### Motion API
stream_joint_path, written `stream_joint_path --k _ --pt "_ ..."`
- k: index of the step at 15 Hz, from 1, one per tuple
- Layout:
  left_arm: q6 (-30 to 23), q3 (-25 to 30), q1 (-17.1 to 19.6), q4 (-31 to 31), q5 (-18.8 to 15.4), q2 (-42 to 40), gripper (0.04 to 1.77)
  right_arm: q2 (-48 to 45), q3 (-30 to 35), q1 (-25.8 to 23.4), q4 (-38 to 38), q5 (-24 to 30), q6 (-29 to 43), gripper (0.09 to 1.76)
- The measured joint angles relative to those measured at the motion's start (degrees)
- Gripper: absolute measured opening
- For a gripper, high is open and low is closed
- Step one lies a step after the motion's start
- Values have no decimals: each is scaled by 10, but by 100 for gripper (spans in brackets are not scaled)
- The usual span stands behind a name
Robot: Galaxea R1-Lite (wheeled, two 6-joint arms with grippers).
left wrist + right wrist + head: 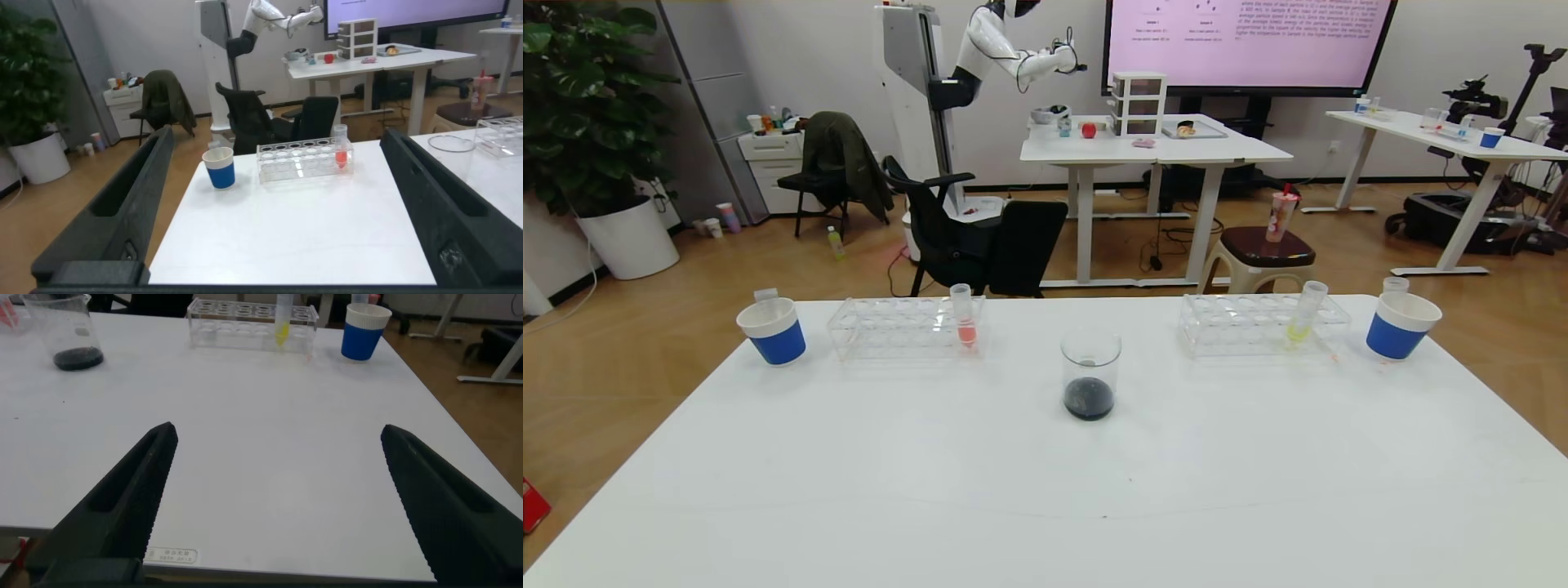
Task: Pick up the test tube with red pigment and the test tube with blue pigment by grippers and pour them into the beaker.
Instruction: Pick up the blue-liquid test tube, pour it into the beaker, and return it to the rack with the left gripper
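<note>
Head view: small clear glass beaker (1090, 374) holding dark liquid stands mid-table on the white table (1045, 490). Left black two-fingered gripper (278, 204) and right black two-fingered gripper (278, 498) hover at the near edge, jaws spread wide, holding nothing.

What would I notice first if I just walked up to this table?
Probably the beaker in the middle of the white table, with dark liquid at its bottom. Behind it stand two clear racks: the left rack holds an orange-pink tube, the right rack a yellow tube. A blue paper cup sits at each far end.
</note>
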Motion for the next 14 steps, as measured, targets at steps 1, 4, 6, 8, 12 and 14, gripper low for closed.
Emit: stream_joint_path --k 1,4,6,8,12,14 --pt "2 23 1 -1 -18 -30 175 0 0 0 0 0 0 174" --pt "0 118 1 -73 -39 -82 175 0 0 0 0 0 0 174" --pt "-3 203 2 -113 -40 -95 175 0 0 0 0 0 0 174" --pt "-4 278 2 -103 -38 -99 175 0 0 0 0 0 0 174" --pt "-26 315 2 -58 -29 -101 175 0 0 0 0 0 0 174" --pt "-26 318 2 -57 -26 -102 175 0 0 0 0 0 0 174"
